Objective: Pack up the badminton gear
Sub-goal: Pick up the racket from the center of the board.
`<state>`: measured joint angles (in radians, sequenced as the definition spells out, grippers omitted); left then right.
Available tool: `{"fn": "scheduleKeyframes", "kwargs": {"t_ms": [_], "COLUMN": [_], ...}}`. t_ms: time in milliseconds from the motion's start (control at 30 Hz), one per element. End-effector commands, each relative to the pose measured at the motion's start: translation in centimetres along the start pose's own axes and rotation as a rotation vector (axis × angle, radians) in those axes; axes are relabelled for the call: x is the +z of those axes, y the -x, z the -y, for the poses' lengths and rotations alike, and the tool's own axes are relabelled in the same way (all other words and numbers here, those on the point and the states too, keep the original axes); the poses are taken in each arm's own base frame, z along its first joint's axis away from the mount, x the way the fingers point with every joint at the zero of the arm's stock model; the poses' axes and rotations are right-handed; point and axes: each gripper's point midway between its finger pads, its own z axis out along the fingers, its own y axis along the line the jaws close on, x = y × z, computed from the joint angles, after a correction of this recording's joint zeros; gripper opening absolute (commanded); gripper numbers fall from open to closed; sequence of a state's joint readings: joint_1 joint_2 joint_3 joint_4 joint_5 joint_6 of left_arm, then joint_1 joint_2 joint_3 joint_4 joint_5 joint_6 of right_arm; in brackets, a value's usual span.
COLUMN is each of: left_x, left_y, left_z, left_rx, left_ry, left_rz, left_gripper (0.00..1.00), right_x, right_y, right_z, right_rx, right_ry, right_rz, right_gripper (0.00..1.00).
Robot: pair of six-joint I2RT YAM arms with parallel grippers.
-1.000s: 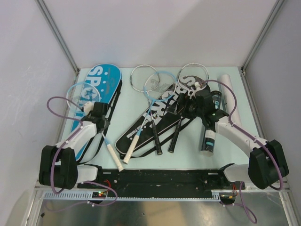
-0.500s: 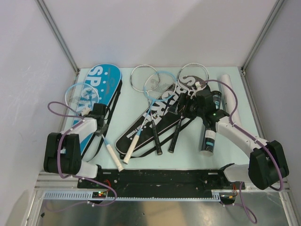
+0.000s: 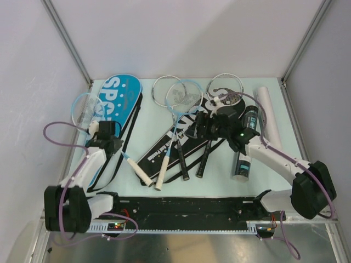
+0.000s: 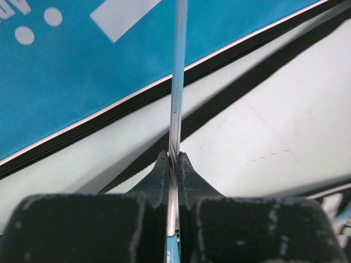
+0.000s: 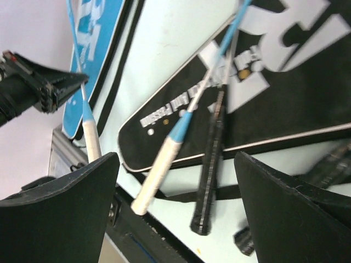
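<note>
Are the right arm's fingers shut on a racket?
No, in the right wrist view the right arm's black fingers stand wide apart, with nothing clamped between them.

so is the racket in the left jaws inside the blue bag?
Out. The racket crosses over the blue bag, head and white handle both exposed; the left gripper is shut on its shaft.

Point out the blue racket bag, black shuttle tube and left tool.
blue racket bag (image 3: 122,90): top external view, its printed head end.
black shuttle tube (image 3: 242,164): top external view, its near end.
left tool (image 4: 173,160): left wrist view, between fingertips.
</note>
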<state>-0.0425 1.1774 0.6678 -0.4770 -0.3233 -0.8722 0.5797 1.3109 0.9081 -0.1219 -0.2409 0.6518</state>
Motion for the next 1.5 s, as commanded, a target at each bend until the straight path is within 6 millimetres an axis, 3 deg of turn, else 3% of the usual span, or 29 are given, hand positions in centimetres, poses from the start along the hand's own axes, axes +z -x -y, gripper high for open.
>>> {"fn": "scheduleKeyframes", "kwargs": {"t_ms": [0, 167, 300, 433, 700, 1000, 1267, 1467], "left_x": [-2.9, -5.1, -6.5, -7.0, -6.7, -5.3, -3.8, -4.2], "left_y": [3.6, 3.4, 1.8, -0.2, -1.7, -2.9, -4.5, -4.8], "left_z": [2.1, 4.4, 6.4, 8.0, 9.4, 9.7, 11.1, 12.2], "left_rx": [-0.049, -0.028, -0.023, -0.056, -0.077, -0.04, 0.017, 0.038], "left_ry": [-0.129, -0.283, -0.394, -0.477, -0.528, -0.507, -0.517, -0.559], "left_rz": [0.124, 0.129, 0.096, 0.034, -0.006, -0.026, -0.077, -0.082], "left_gripper": [0.0, 0.0, 0.0, 0.0, 0.0, 0.02, 0.0, 0.0], "right_x": [1.6, 4.3, 6.2, 7.9, 10.3, 11.8, 12.0, 13.2], "right_y": [0.2, -2.3, -4.3, -6.8, -11.1, -13.7, -13.4, -15.2], "right_z": [-4.9, -9.7, -13.2, -15.2, -14.8, -13.2, -12.7, -10.3], "right_rx": [-0.094, -0.125, -0.124, -0.071, -0.054, -0.095, -0.093, -0.076], "right_ry": [0.109, 0.243, 0.323, 0.398, 0.411, 0.388, 0.383, 0.347], "right_rz": [0.004, -0.072, -0.139, -0.229, -0.356, -0.438, -0.445, -0.512], "right_gripper": [0.91, 0.91, 0.91, 0.9, 0.87, 0.85, 0.81, 0.78]}}
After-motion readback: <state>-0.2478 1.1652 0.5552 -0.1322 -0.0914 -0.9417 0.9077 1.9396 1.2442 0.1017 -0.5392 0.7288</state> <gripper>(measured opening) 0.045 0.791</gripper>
